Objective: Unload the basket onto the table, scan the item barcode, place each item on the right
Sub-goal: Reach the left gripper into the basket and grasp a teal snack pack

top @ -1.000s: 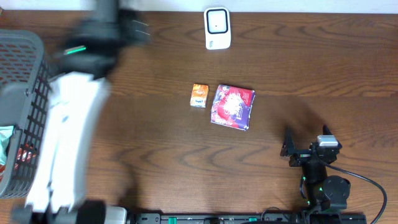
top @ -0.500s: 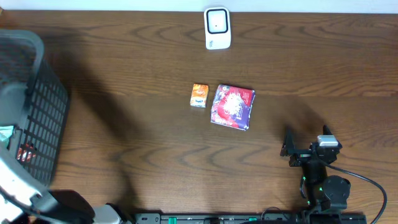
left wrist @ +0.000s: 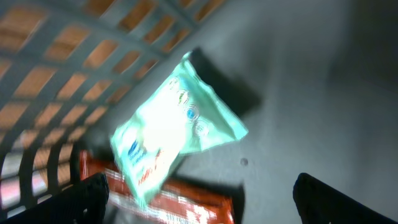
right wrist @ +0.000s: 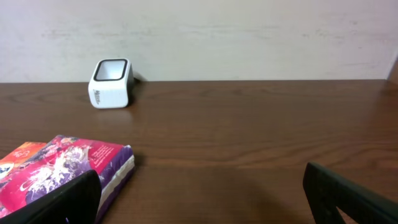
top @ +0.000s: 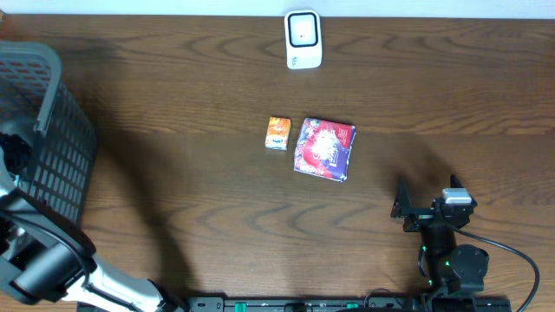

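Jaws spread and empty, the left gripper (left wrist: 202, 200) had swung from the overhead's upper left into the basket (top: 54, 139), above a green pouch (left wrist: 168, 130), probably the next item to scan.

The right arm (top: 444, 247) is finished in black. A light grey block (top: 458, 201) is fitted just behind the jaws. Green indicator lights (top: 446, 258) are seen further back, and a black cable (top: 513, 250) is routed from the rear housing. The left arm (top: 43, 260) is built from a black joint housing and a white link. Black fingers (right wrist: 59, 199) are shown in both wrist views.
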Available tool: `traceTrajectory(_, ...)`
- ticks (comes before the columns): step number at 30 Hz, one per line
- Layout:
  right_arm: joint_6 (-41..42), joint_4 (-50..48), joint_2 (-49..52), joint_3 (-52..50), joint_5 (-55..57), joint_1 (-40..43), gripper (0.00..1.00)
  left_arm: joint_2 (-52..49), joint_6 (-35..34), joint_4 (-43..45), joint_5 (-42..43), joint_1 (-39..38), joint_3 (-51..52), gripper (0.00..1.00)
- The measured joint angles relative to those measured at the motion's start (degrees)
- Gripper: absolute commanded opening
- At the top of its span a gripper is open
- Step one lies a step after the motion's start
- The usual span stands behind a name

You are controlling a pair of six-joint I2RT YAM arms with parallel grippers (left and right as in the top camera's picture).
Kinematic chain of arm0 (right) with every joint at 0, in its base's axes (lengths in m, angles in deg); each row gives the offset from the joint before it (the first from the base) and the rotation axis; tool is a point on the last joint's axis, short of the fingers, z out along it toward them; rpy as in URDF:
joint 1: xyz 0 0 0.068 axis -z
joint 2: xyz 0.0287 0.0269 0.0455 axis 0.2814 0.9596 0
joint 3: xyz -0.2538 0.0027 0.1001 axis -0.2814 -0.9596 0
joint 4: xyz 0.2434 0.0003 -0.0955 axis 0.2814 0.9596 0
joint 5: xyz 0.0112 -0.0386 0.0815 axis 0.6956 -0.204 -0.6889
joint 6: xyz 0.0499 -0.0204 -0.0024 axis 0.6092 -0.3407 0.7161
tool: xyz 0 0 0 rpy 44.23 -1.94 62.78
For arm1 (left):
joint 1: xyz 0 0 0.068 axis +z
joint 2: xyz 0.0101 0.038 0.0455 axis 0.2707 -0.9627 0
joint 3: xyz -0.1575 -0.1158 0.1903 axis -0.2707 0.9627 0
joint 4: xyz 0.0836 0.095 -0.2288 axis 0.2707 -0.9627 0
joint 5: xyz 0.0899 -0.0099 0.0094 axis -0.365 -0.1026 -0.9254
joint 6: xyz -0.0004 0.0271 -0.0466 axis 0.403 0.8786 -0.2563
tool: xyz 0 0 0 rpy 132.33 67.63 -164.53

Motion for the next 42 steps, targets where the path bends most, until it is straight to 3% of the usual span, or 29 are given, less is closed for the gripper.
traceTrajectory(7,0.0,0.0,0.0,0.0,0.0,0.0,0.99,-6.3,9.0,4.7,0.0,0.1,0.0,0.93)
traceTrajectory(15,0.0,0.0,0.0,0.0,0.0,0.0,0.99,-11.0,12.2,7.3,-1.1,2.8,-0.2,0.66)
traceTrajectory(20,0.0,0.0,0.0,0.0,0.0,0.0,0.99,-11.5,10.6,7.4,-2.5,5.0,-0.4,0.08)
traceTrajectory(31,0.0,0.0,0.0,0.0,0.0,0.0,0.99,-8.9,6.7,4.4,-2.4,3.4,-0.1,0.07)
traceTrajectory(36,0.0,0.0,0.0,0.0,0.0,0.0,0.99,1.2,3.7,8.0,-1.3,-1.7,0.7,0.07)
traceTrajectory(42,0.0,0.0,0.0,0.0,0.0,0.0,0.99,19.1,-10.1,17.2,-0.9,-9.1,0.3,0.07)
